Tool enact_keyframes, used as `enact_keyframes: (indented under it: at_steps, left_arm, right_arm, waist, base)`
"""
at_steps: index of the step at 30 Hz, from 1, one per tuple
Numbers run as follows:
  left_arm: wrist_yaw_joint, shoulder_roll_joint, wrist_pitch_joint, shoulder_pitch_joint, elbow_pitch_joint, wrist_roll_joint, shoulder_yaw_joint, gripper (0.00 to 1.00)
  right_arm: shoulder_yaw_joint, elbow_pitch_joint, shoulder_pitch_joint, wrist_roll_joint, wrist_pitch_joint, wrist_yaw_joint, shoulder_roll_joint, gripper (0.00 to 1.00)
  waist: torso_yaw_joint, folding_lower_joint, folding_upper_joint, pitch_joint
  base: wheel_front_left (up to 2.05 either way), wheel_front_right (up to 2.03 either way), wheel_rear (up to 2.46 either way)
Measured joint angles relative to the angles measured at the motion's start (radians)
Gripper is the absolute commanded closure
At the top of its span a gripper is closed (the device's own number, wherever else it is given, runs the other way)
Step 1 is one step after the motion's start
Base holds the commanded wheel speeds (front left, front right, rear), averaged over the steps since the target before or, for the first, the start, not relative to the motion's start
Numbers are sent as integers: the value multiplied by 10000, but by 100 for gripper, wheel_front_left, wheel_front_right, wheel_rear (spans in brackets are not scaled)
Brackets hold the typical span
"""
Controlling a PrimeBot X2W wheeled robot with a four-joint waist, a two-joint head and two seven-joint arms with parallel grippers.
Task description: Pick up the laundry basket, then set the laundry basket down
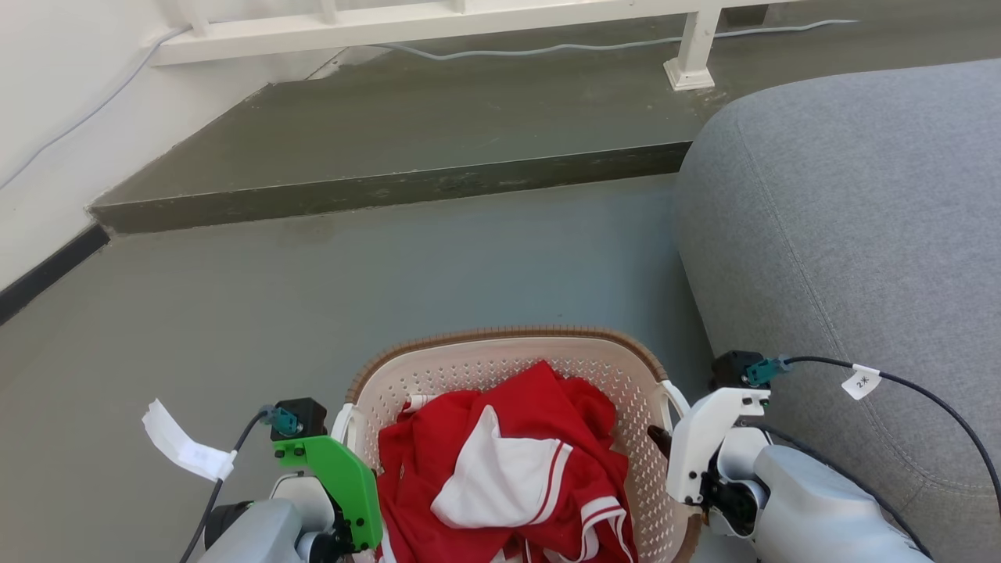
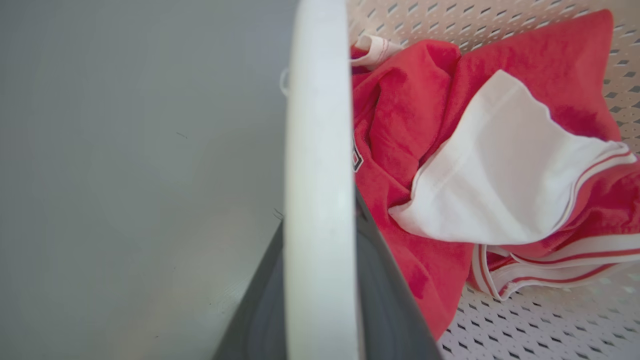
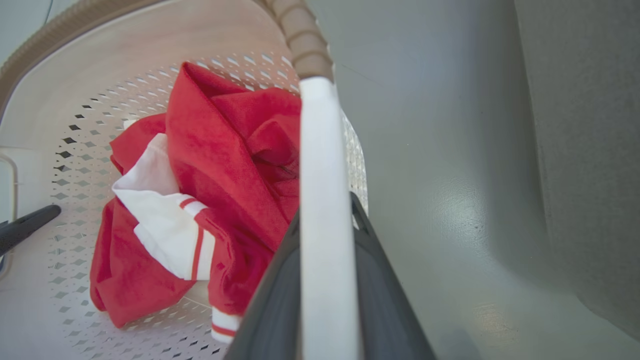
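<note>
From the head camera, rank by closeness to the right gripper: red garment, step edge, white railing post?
From right gripper:
1. red garment, just left, in laundry basket.
2. step edge, ahead across floor.
3. white railing post, farthest, atop step.

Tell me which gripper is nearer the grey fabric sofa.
Right. The right gripper grips the cream perforated laundry basket on the side by the sofa; the left gripper grips its far side.

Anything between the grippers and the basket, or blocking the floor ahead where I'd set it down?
Nothing visible. The left gripper grips the left handle, the right gripper the right handle of the laundry basket. The grey floor ahead shows nothing up to the step; the sofa stands close on the right.
</note>
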Motion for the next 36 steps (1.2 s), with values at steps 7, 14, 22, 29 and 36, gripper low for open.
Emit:
enact_keyframes:
  at_steps: [7,14,22,29,36]
  left_arm:
    - [2,2,-2,0,6,-138,-132,100]
    - [33,6,-2,0,8,-161,-192,100]
    - [71,6,-155,-11,29,-236,-215,100]
    - [86,15,-556,-317,12,-232,-209,100]
    - [171,27,-892,-890,-25,-228,-182,100]
  right_arm:
    - [88,61,-4,82,0,-6,-2,100]
    - [203,65,-9,86,-2,-6,-4,100]
    - [295,61,-108,98,-35,-6,-10,100]
    - [324,59,-525,94,-291,-6,-27,100]
    - [288,63,-1126,77,-581,-6,-50,100]
  waist:
    - [2,0,0,15]
    - [-11,0,0,20]
    - [-41,0,0,215]
    - [-74,0,0,729]
    - [-91,0,0,1449]
  base:
    - [0,0,0]
    - [0,0,0]
    - [0,0,0]
    - [0,0,0]
    - [0,0,0]
